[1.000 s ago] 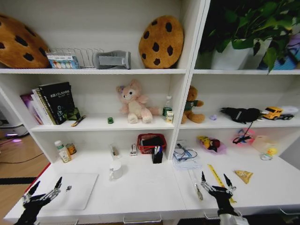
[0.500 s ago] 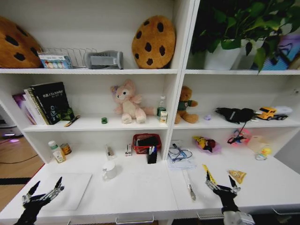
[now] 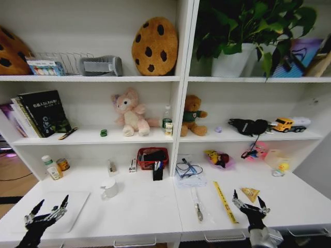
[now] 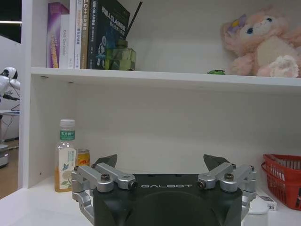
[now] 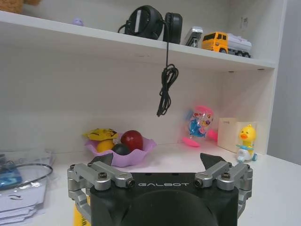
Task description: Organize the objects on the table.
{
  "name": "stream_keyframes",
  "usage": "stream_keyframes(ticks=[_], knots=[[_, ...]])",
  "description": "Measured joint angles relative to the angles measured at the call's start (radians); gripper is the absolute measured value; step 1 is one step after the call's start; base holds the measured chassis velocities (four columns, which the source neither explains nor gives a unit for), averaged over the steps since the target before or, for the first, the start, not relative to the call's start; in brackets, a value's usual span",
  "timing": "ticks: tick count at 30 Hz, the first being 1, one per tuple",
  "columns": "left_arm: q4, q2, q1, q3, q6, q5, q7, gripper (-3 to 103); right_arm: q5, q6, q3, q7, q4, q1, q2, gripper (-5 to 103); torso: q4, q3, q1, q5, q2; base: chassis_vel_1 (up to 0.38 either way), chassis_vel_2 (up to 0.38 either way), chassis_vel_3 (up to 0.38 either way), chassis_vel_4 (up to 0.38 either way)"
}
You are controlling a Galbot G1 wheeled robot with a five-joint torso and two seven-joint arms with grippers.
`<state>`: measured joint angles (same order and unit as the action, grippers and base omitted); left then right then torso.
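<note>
Hovering empty and spread above the white desk point(image 3: 150, 206), the left gripper point(image 3: 47, 211) by the laptop point(image 3: 63, 209) and the right gripper point(image 3: 250, 204) should approach one item squarely.

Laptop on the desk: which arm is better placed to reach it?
Probably the left. The left end effector hangs open over the laptop at the table's left front. The right end effector, also open, is far across by the yellow ruler.
</note>
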<state>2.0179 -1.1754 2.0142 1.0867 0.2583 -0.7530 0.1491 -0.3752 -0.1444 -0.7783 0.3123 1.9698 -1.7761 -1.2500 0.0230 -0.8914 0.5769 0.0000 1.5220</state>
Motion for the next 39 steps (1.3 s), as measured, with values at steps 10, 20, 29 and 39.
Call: stream_keyframes(ticks=[10,20,29,39], knots=[[0.000,0.000,0.000,0.000,0.000,0.000,0.000,100,-0.030,0.016,-0.008,0.003,-0.081,0.049,0.032,100,0.0001,0.000,0.000,0.0000,0.000,-0.105,-0.111,0.108,0.104],[0.000,0.000,0.000,0.000,0.000,0.000,0.000,100,-0.082,0.113,0.042,0.029,-0.115,0.147,0.082,100,0.0001,0.000,0.000,-0.0001,0.000,-0.057,-0.060,0.060,0.057],[0.000,0.000,0.000,0.000,0.000,0.000,0.000,100,-0.118,0.188,0.089,0.059,-0.214,0.267,0.149,100,-0.0002,0.000,0.000,0.0000,0.000,0.007,0.005,-0.003,-0.004],[0.000,0.000,0.000,0.000,0.000,0.000,0.000,100,-0.120,0.190,0.092,0.058,-0.297,0.278,0.142,84,0.0001,0.000,0.000,0.0001,0.000,0.000,0.000,0.000,0.000]])
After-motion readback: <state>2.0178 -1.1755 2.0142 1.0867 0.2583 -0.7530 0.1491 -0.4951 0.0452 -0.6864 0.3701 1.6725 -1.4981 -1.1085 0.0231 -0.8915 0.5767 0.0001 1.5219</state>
